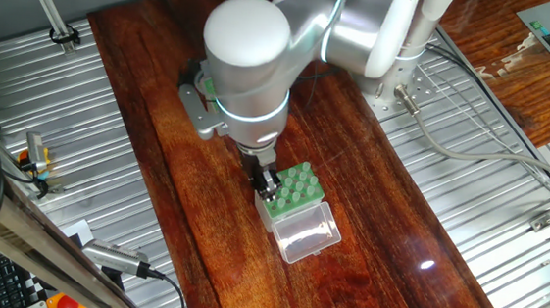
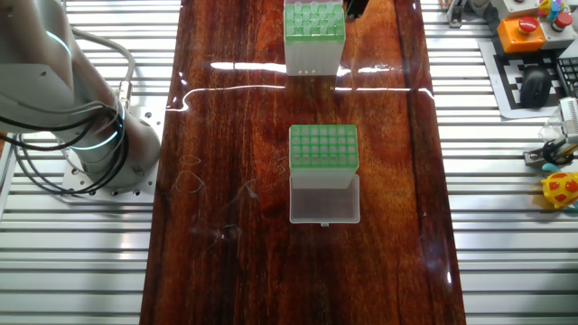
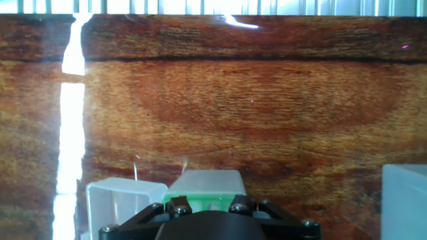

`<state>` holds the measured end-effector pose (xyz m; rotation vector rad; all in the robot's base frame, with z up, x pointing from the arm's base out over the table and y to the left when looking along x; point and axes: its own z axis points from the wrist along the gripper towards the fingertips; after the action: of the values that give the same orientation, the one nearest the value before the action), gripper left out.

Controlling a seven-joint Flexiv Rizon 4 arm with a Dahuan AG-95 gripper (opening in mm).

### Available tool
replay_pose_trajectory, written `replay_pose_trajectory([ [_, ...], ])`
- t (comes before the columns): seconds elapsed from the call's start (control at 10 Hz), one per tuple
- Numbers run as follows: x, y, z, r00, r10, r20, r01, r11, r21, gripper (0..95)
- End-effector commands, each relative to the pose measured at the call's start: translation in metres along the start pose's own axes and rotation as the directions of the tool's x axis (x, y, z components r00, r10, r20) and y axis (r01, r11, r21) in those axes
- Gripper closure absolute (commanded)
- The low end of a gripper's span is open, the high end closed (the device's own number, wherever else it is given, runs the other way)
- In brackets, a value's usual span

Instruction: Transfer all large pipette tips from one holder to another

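Gripper hangs low at one corner of the clear-sided holder, I'd judge to line up on a corner hole. Its fingers are parted. The large pipette tips seem to sit in that holder's grid. The other clear-sided box waits well apart, its lid folded open.

Open wood ahead of me; clear-sided holder sits right under my gripper, its lid seemingly folded flat.
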<state>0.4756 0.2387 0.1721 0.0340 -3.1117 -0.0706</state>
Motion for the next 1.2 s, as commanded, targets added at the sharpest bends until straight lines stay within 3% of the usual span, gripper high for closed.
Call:
replay_pose_trajectory([
  [0.1, 0.001, 0.004, 0.005, 1.000, 0.000, 0.008, 0.000, 1.000, -0.004, 57.0],
  [0.7, 0.005, 0.010, 0.016, 1.000, 0.014, 0.009, -0.014, 1.000, 0.002, 57.0],
  [0.8, 0.008, 0.010, 0.017, 1.000, 0.016, 0.009, -0.016, 1.000, 0.002, 76.0],
  [1.2, 0.013, 0.008, 0.020, 1.000, 0.020, 0.012, -0.020, 1.000, 0.001, 76.0],
])
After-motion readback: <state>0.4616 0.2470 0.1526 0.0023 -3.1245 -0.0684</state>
